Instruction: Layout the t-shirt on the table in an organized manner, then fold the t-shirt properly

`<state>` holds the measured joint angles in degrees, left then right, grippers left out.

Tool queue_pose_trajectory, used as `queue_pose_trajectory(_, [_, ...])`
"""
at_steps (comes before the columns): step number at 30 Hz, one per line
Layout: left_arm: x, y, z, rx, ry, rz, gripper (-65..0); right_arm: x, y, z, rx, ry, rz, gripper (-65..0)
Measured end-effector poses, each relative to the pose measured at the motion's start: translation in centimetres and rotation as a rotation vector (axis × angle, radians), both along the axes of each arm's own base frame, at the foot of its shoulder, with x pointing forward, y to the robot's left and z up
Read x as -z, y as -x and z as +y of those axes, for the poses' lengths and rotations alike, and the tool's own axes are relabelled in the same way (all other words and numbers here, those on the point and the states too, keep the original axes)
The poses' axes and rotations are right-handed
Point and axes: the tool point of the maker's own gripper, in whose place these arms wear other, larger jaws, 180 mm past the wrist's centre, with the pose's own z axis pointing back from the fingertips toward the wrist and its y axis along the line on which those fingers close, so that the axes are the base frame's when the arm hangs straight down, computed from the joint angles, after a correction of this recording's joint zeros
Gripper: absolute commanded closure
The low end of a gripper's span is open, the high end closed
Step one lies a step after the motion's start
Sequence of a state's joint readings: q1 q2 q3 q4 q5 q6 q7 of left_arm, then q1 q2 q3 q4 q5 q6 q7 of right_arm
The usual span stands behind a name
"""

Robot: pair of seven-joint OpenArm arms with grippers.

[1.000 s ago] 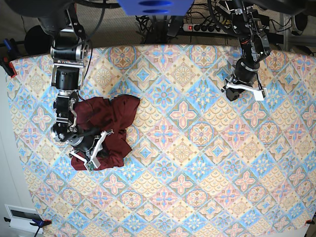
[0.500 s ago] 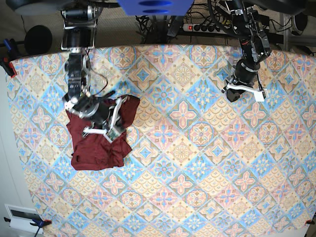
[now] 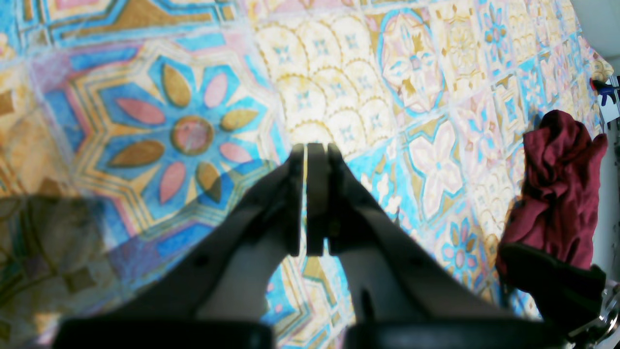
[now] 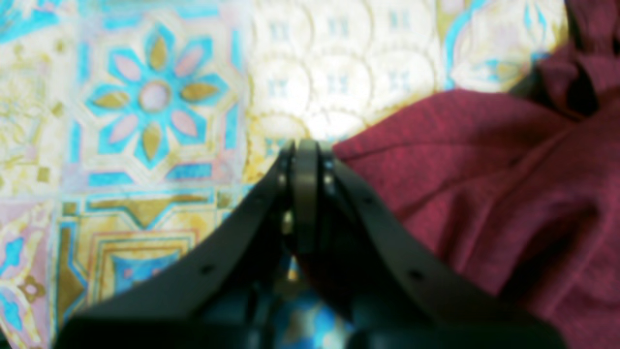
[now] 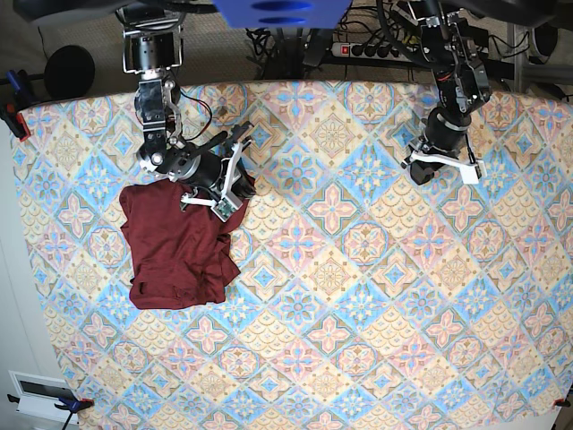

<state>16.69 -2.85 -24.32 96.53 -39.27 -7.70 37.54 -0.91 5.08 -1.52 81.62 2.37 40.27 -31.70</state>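
Your stock: t-shirt (image 5: 175, 248) bunched on the table (image 5: 376, 305), right gripper (image 5: 235, 170) closed and empty at its edge, left gripper (image 5: 440, 167) closed, empty, well apart.

Wide bare run of the table (image 5: 358, 296) across the centre, the near edge and the whole side under the left gripper (image 5: 440, 167); open passage there in every direction. Blocked only at the other side by the t-shirt (image 5: 175, 246), bunched in a rumpled heap, with the right gripper (image 5: 219, 184) and its arm hanging over the heap's upper edge. Narrow strip of cloth between heap and table edge. Cables and a power strip (image 5: 372, 49) beyond the back edge.
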Motion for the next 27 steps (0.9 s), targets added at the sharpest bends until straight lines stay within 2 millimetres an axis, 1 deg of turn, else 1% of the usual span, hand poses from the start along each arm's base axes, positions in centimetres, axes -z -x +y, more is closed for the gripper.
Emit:
queue_pose_trajectory(3, [0.0, 0.0, 0.0, 0.000, -0.001, -0.001, -0.4, 0.2, -0.5, -1.3, 0.079, -0.081, 0.006, -0.1])
queue_pose_trajectory(5, [0.1, 0.1, 0.1, 0.000, -0.002, 0.003, -0.4, 0.3, -0.7, -2.7, 0.134, -0.098, 0.009, -0.1])
queue_pose_trajectory(9, [0.2, 0.2, 0.0, 0.002, 0.001, 0.008, -0.4, 0.1, -1.5, -6.1, 0.218, -0.076, -0.004, -0.1])
queue_pose_trajectory(13, [0.2, 0.2, -0.1, 0.003, 0.001, 0.008, -0.4, -0.3, -2.7, -8.4, 0.265, -0.024, -0.013, -0.1])
queue_pose_trajectory(15, [0.1, 0.2, 0.0, 0.003, 0.001, 0.006, -0.4, -0.3, -2.8, -9.3, 0.271, -0.006, -0.017, -0.1])
queue_pose_trajectory(20, [0.1, 0.2, -0.1, 0.003, 0.001, 0.006, -0.4, -0.5, -2.7, -9.7, 0.277, 0.015, -0.017, -0.1])
queue_pose_trajectory(23, [0.3, 0.5, -0.1, 0.003, 0.002, 0.014, -0.4, -1.4, -2.2, -10.4, 0.254, 0.121, -0.031, -0.1])
queue_pose_trajectory(24, [0.5, 0.7, -0.1, 0.003, 0.002, 0.020, -0.4, -1.8, -2.0, -10.3, 0.251, 0.129, -0.045, -0.1])
queue_pose_trajectory(26, [0.6, 0.8, -0.2, 0.008, 0.003, 0.027, -0.4, -1.7, -0.4, -9.2, 0.199, 0.162, -0.037, -0.1])
queue_pose_trajectory(27, [0.6, 0.8, -0.1, 0.006, 0.003, 0.025, -0.4, -1.5, 0.6, -8.2, 0.160, 0.168, -0.032, -0.1])
